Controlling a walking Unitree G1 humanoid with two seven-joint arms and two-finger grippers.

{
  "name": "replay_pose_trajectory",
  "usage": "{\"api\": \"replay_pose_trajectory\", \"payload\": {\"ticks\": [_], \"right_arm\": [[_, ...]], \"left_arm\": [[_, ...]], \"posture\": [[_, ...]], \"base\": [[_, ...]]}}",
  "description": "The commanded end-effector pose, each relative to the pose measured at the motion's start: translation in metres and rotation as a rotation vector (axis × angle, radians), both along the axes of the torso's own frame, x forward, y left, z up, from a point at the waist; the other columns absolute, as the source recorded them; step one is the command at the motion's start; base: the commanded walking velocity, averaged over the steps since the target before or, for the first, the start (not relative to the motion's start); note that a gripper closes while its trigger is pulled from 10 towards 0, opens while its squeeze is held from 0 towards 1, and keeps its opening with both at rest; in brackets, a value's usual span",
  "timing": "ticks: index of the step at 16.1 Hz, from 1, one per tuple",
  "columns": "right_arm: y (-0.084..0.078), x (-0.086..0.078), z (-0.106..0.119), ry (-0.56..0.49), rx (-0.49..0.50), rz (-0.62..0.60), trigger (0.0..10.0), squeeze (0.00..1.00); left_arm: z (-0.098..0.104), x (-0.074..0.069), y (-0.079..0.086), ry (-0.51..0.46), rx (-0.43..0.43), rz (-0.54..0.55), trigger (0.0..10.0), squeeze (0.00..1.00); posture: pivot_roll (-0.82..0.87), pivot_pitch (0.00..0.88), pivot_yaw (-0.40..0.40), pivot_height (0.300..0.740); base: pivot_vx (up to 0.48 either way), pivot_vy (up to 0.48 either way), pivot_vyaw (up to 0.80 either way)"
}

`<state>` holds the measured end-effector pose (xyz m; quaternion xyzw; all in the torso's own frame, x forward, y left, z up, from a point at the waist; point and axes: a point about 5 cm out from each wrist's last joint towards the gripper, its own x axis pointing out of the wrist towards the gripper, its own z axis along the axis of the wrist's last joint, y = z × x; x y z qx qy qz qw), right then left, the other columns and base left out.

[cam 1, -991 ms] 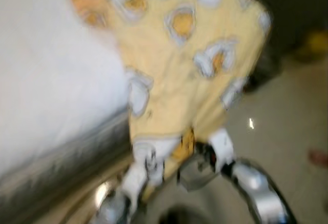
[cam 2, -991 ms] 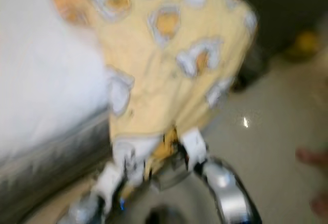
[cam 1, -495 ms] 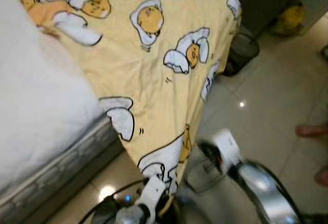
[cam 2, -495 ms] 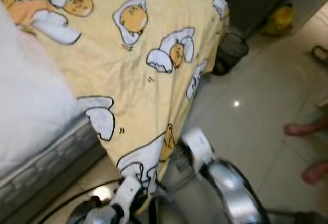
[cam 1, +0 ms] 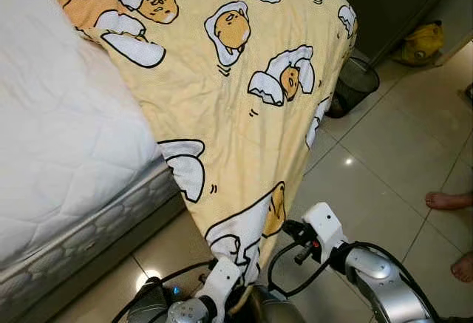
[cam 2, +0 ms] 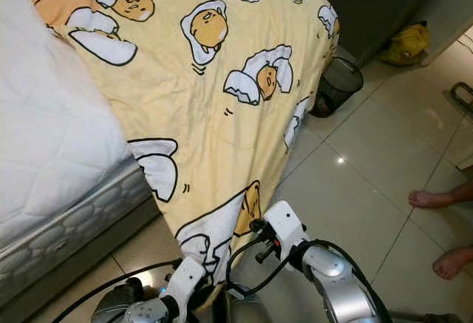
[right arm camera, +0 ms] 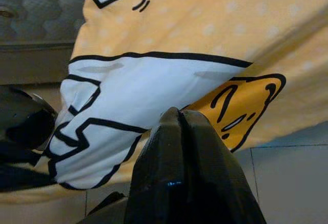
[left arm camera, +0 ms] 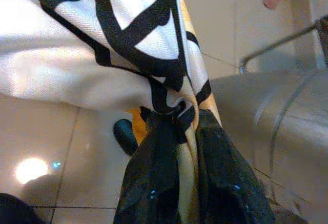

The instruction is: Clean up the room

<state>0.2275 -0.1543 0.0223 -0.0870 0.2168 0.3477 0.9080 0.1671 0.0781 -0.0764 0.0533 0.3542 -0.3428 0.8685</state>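
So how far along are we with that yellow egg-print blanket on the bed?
Partly done: the yellow egg-print blanket already covers the far side of the white quilted mattress. In hand: the left gripper is shut on the blanket's hanging lower corner, and the right gripper sits shut at its edge. Left: much of the mattress is bare, and the blanket lies skewed, drooping toward the tiled floor.

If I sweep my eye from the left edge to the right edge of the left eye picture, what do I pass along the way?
White mattress → yellow egg-print blanket → black wire wastebasket → yellow bag by the dark cabinet → a person's bare foot on the tiled floor.
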Motion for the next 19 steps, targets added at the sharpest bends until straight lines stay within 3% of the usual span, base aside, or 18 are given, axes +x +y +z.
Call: {"api": "replay_pose_trajectory", "payload": {"ticks": [1, 6, 11, 14, 17, 19], "right_arm": [[-0.005, -0.001, -0.001, 0.01, -0.009, -0.01, 10.0, 0.0], [-0.002, -0.002, -0.002, 0.026, 0.002, 0.016, 10.0, 0.0], [-0.002, -0.01, -0.006, 0.078, -0.008, 0.088, 10.0, 0.0], [-0.011, -0.01, -0.004, 0.069, -0.052, 0.136, 10.0, 0.0], [-0.02, -0.015, -0.006, 0.096, -0.107, 0.216, 10.0, 0.0], [-0.02, -0.014, -0.005, 0.094, -0.092, 0.208, 10.0, 0.0]], "left_arm": [[-0.005, -0.015, -0.015, 0.055, -0.028, 0.005, 10.0, 0.0], [-0.005, -0.012, -0.011, 0.043, -0.004, 0.016, 10.0, 0.0], [-0.002, -0.014, -0.03, 0.052, -0.034, -0.023, 10.0, 0.0], [-0.001, -0.013, -0.031, 0.052, -0.041, -0.017, 10.0, 0.0], [-0.006, -0.021, -0.03, 0.106, -0.052, -0.021, 10.0, 0.0], [-0.006, -0.029, -0.038, 0.152, -0.118, -0.027, 10.0, 0.0]], "posture": [[-0.13, 0.235, -0.211, 0.74], [-0.13, 0.232, -0.21, 0.74], [-0.14, 0.242, -0.21, 0.74], [-0.14, 0.246, -0.212, 0.74], [-0.15, 0.249, -0.214, 0.74], [-0.15, 0.25, -0.215, 0.74]], "base": [[0.0, 0.0, 0.0], [-0.387, 0.0, 0.0], [0.0, 0.0, 0.0], [0.0, 0.0, 0.0], [0.0, 0.0, 0.0], [0.0, 0.0, 0.0]]}}
